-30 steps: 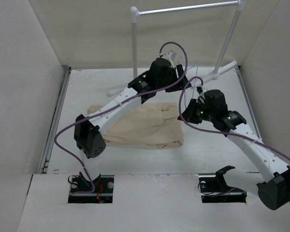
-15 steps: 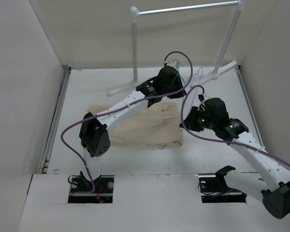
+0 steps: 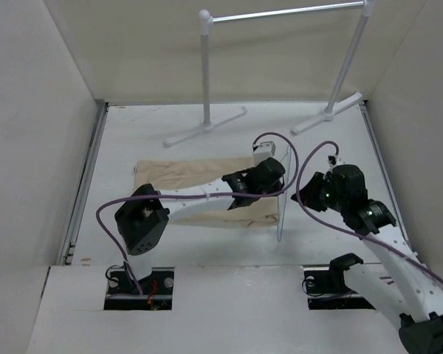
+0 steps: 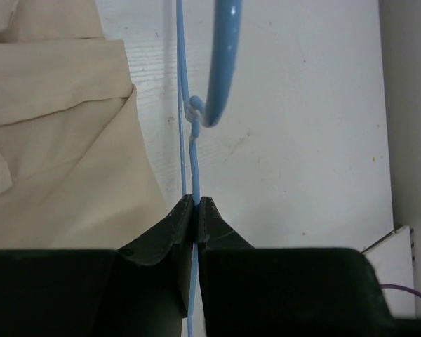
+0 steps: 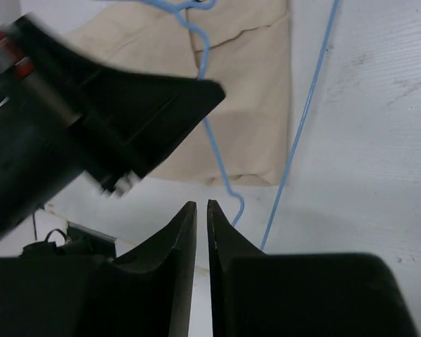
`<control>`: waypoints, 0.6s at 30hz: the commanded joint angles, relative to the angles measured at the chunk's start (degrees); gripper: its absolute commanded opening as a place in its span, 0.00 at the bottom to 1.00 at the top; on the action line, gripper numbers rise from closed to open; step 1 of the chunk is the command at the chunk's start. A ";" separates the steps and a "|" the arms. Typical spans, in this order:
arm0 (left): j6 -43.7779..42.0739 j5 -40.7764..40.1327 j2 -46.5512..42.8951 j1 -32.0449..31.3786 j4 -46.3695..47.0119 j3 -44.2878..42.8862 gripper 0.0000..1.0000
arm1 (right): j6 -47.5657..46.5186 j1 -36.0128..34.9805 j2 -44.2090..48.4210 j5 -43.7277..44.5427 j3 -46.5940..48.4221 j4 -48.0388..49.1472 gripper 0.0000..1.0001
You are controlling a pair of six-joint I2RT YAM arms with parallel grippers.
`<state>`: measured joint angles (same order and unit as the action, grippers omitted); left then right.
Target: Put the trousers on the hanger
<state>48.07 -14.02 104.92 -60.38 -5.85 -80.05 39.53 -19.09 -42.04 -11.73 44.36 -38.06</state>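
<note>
The beige trousers (image 3: 184, 173) lie folded flat mid-table; the left wrist view has them at the left (image 4: 56, 140), the right wrist view at the top (image 5: 256, 77). The hanger (image 3: 282, 214) is a thin bluish wire frame standing on edge just off their right end. My left gripper (image 3: 279, 177) is shut on the hanger's wire (image 4: 194, 161) just below the hook (image 4: 224, 63). To the right, my right gripper (image 3: 308, 183) points at the hanger's wire (image 5: 302, 119) from a short way off. Its jaws (image 5: 202, 207) are closed to a thin slit with nothing between them.
A clothes rack with a metal bar (image 3: 280, 13) on white posts stands at the back, its feet (image 3: 207, 129) on the table. Pale walls close in the left, right and back. My left arm (image 3: 199, 203) lies across the trousers.
My left gripper has shut on the hanger and carried it from near the rack's feet to the trousers' right end. The right arm has pulled back toward the near right.
</note>
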 commanded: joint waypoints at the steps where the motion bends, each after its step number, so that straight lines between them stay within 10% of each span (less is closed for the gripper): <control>1: 4.39 -10.92 -7.19 -2.32 10.85 4.80 0.00 | 3.00 0.24 -5.14 -0.40 -4.71 9.82 0.16; 10: 9.93 -14.63 -6.58 -2.59 15.95 13.51 0.00 | 6.17 0.42 -25.88 0.04 -10.69 33.39 0.49; 18: 10.46 -12.53 -4.99 -1.98 16.13 15.45 0.00 | 7.49 0.33 -32.05 0.66 -12.81 40.96 0.50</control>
<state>57.58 -26.28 100.47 -62.50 6.59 -65.08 45.76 -18.81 -73.30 -11.90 32.08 -4.10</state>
